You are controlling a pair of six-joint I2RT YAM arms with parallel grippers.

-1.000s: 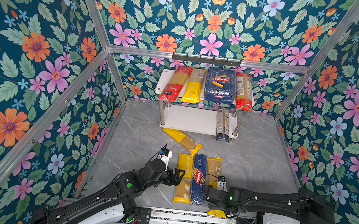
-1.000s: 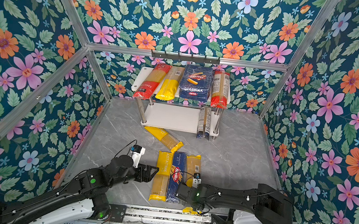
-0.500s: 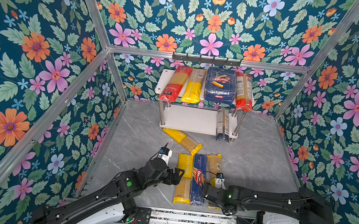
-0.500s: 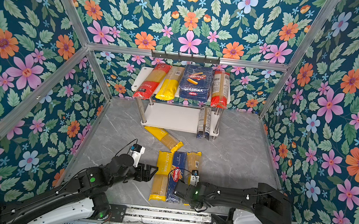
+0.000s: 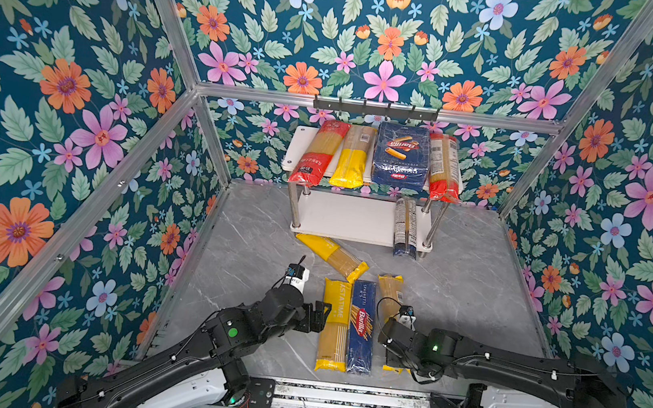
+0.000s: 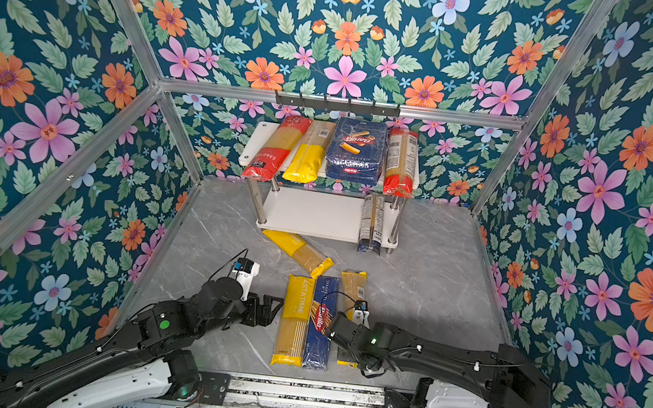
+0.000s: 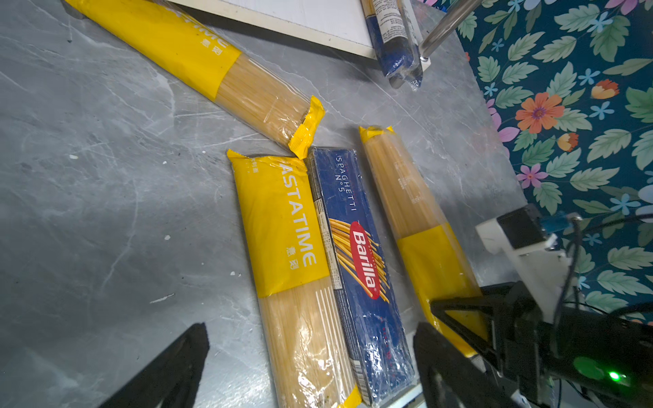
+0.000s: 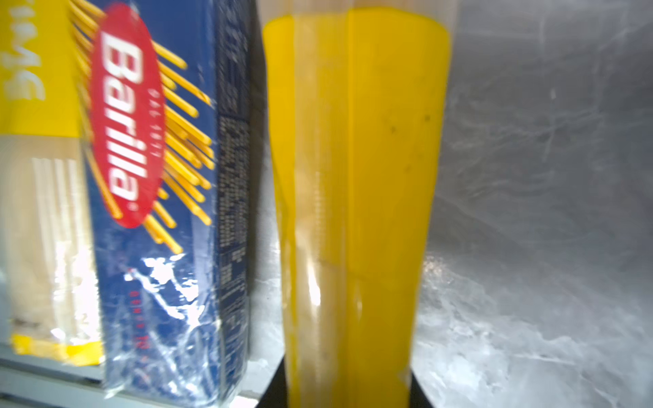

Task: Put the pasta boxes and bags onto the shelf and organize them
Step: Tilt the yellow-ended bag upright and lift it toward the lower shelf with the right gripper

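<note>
– Gripping what, exactly, are the right fingers [image 8: 274, 386]?
– The yellow-banded spaghetti bag [image 8: 353, 176]. They are clenched on its yellow band, one on each side. Whether the bag is clear of the grey tabletop [image 5: 475, 280], I cannot tell.
– What lies alongside them?
– The Barilla spaghetti box [image 5: 362, 326], just beside the held bag on the side toward the left fingers [image 7: 166, 367]. The PASTATIME bag [image 5: 334, 323] lies flat against the box's other side.
– And the left fingers?
– Released, spread wide, holding nothing. They hang just beside the PASTATIME bag's outer edge. In the left wrist view that bag and the box run out ahead, between the two tips.
– Where is the shelf [image 5: 348, 218]?
– Well beyond both sets of fingers, at the back wall. Its top board carries four packs side by side: a red-ended bag [image 5: 318, 151], a yellow-ended bag [image 5: 353, 156], the dark-blue rigatoni pack [image 5: 401, 155] and a second red-ended bag [image 5: 442, 168]. A dark-ended bag [image 5: 405, 226] lies on the lower board at the right fingers' side, its end past the front edge.
– Anything between?
– A slanted yellow bag [image 5: 331, 256] on the tabletop. It runs from the shelf's front edge to the far corners of the PASTATIME bag and the box.
</note>
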